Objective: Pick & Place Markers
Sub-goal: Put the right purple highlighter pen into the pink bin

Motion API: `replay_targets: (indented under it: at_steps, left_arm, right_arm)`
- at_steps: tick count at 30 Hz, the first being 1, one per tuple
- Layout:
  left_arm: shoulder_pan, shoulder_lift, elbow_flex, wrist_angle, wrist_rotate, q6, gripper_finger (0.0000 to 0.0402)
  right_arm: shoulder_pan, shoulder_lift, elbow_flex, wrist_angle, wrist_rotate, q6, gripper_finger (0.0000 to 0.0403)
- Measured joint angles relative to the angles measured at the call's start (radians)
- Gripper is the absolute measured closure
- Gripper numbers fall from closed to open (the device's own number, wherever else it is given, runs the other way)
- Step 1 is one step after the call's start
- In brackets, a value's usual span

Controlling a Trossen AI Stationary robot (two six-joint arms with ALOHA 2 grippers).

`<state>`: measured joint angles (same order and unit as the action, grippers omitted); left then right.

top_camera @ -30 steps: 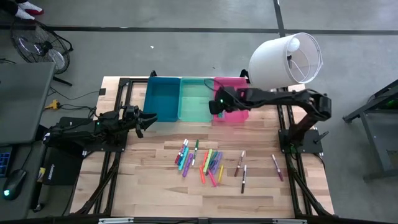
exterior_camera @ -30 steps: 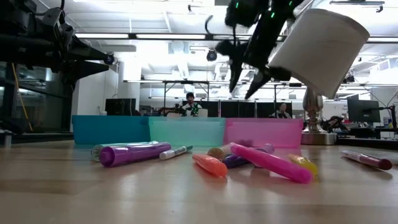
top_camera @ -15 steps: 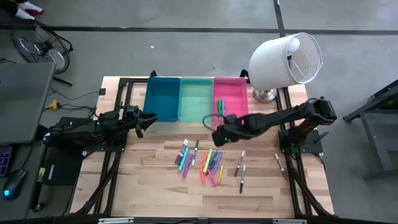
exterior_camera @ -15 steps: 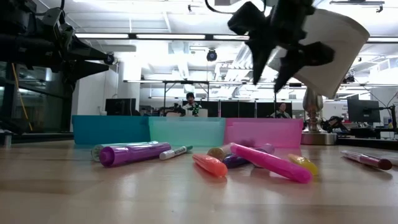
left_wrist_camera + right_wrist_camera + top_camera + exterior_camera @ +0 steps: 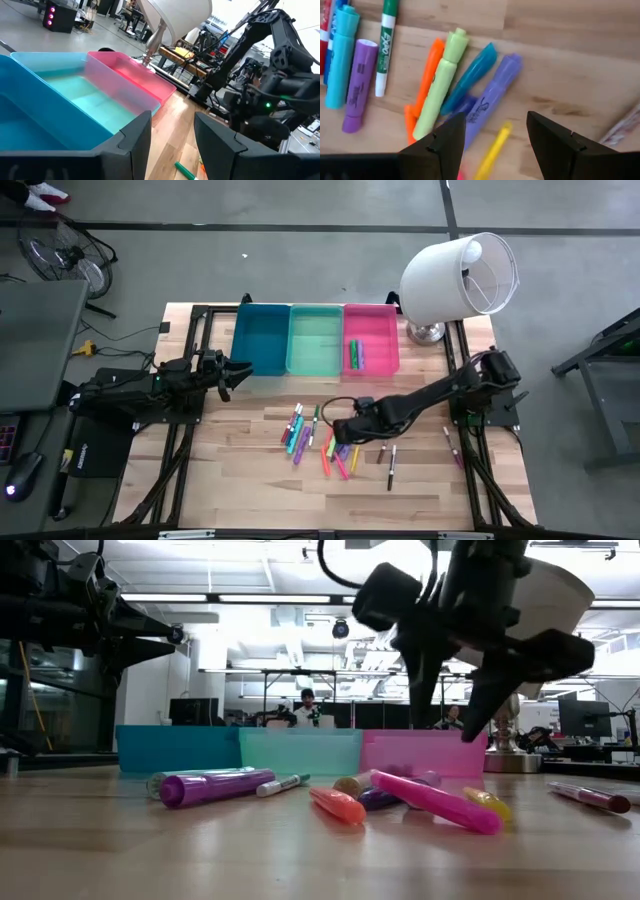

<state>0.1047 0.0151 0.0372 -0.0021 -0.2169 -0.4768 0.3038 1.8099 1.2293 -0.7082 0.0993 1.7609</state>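
Many markers (image 5: 322, 442) lie flat in a loose pile mid-table; two more (image 5: 388, 452) and a pink one (image 5: 447, 447) lie to its right. My right gripper (image 5: 343, 430) hangs open above the pile, fingers pointing steeply down (image 5: 448, 705). In its wrist view a lime marker (image 5: 440, 85), an orange one (image 5: 422, 82), a teal one (image 5: 469, 76), a purple one (image 5: 492, 97) and a yellow one (image 5: 492, 150) lie below the right gripper (image 5: 496, 125). Two markers (image 5: 356, 355) lie in the pink bin (image 5: 385, 340). My left gripper (image 5: 236, 371) waits open at the left, level, facing the bins (image 5: 172, 130).
A blue bin (image 5: 262, 340), a mint bin (image 5: 315, 340) and the pink bin stand side by side at the table's far edge. A large white lamp (image 5: 460, 272) stands at the far right corner. Bare wood lies near the front edge (image 5: 300, 500).
My right gripper has swung from above the pink bin toward the table's near edge and sunk lower, rolling about its own axis on the way. It now hangs over the marker pile, still open. The markers on the table lie as before.
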Motion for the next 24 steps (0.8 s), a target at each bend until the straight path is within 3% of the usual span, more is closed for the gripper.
replay_targets:
  at_steps: [10,24]
  left_arm:
    - [0.000,0.000,0.000,0.000,0.000,0.000,0.0254]
    - [0.000,0.000,0.000,0.000,0.000,0.000,0.0254]
  right_arm:
    - [-0.020,0.092,0.004,0.077,-0.068,0.148,0.0203]
    - [-0.043,0.153,0.036,-0.007,-0.156,0.193,0.0204]
